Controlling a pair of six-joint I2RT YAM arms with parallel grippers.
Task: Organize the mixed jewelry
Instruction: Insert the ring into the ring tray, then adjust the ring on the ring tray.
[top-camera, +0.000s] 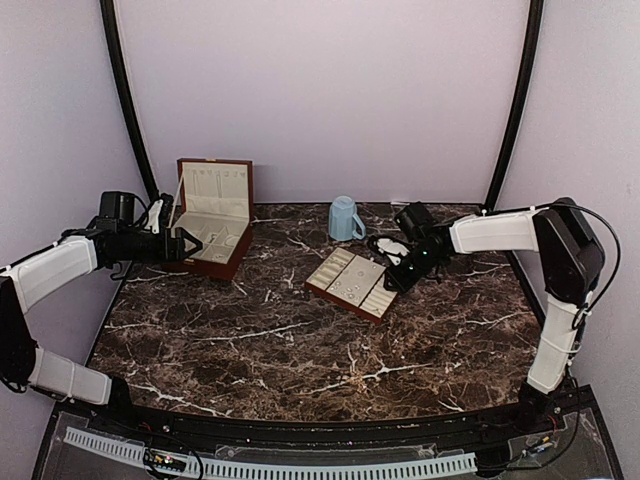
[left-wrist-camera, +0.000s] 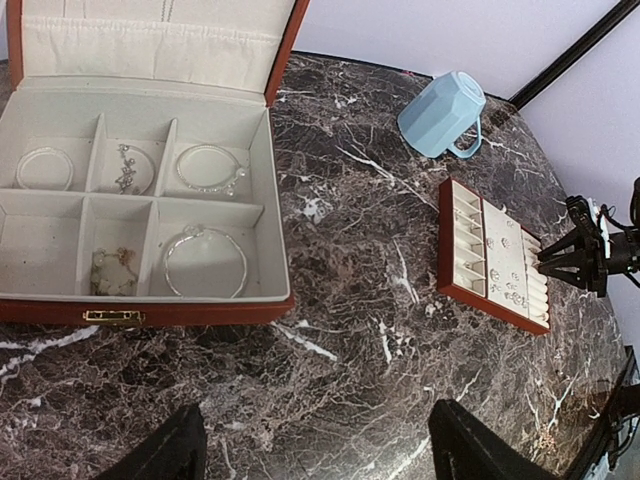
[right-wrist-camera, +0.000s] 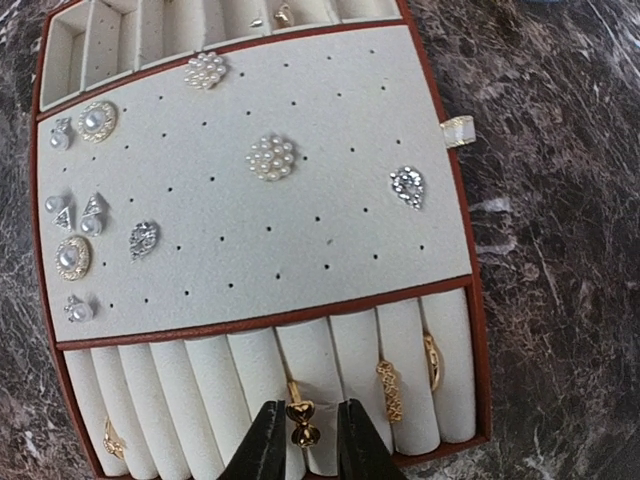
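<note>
The mixed jewelry lies in two places. Several stud earrings (right-wrist-camera: 271, 157) sit on the cream pad of the brown-edged tray (right-wrist-camera: 478, 330), and gold rings (right-wrist-camera: 388, 390) are tucked in its ring rolls. My right gripper (right-wrist-camera: 305, 445) stands over the tray's right edge. Its jaws are slightly apart around a gold bow ring (right-wrist-camera: 303, 422) lodged in a slot, with a gap on the right side. In the top view the tray (top-camera: 325, 292) lies mid-table with the right gripper (top-camera: 398, 277) at its right end. My left gripper (left-wrist-camera: 315, 455) is open above bare marble, with nothing between its fingers.
The open reddish-brown wooden box (left-wrist-camera: 275, 200) holds silver bracelets (left-wrist-camera: 205, 262) in its compartments; it stands at the back left (top-camera: 240, 180), beside the left gripper (top-camera: 192, 243). A light-blue mug (top-camera: 344, 218) stands behind the tray. Curtain walls enclose the marble table (top-camera: 300, 350).
</note>
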